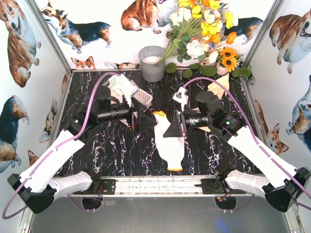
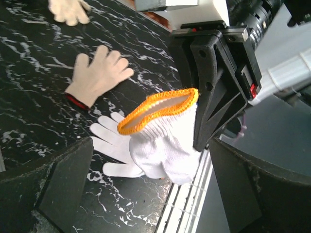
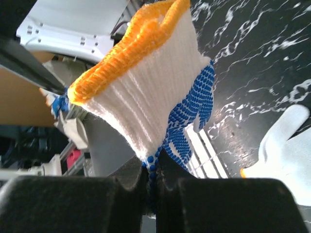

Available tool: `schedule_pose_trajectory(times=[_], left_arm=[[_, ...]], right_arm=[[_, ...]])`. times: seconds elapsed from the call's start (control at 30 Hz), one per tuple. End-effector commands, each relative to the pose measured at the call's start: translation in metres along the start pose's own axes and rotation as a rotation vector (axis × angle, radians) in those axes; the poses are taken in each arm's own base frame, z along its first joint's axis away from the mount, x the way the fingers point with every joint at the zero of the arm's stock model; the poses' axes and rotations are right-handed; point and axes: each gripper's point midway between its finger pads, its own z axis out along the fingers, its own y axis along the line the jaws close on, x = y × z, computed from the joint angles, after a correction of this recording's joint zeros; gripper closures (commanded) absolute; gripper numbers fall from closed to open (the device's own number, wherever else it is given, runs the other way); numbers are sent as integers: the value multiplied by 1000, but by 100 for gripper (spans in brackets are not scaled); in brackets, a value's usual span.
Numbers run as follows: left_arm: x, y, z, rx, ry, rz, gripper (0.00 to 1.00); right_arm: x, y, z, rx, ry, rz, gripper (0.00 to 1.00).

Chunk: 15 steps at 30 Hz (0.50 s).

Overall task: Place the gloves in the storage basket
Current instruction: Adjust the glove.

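Right wrist view, right end effector (image 3: 150, 182) pinching orange-cuffed glove (image 3: 146, 87), left end effector (image 1: 143, 121) spread wide

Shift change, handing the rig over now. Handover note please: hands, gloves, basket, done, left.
Right hand: shut on the blue-dotted glove, held off the table.
Left hand: open, empty, beside it.
Storage basket: back left near the grey bucket; contents unclear.
Lying on the table: white glove, cream glove, beige glove.
Done: nothing confirmed in the basket.
Left: drop the held glove in, then the others.
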Motion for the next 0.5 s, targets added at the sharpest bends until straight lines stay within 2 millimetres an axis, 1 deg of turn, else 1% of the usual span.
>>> schedule_pose_trajectory(times=[0.0,0.13,0.2,0.33,0.4,0.47], left_arm=[[6,-20,5,166,57,46,0],[9,-19,13,188,56,21,0],[8,-26,19,243,43,2,0],[13,-37,26,344,60,-46,0],[16,-39,29,369,80,-56,3],[19,-43,29,399,98,-64,8]], right_arm=[[7,35,-17,-133,53,-64,100],[9,42,-18,-178,58,-61,100],[11,45,-18,-205,66,-60,100],[14,48,-19,-234,88,-69,100],[15,50,-19,-245,96,-74,100],[15,50,-19,-250,99,-76,100]])
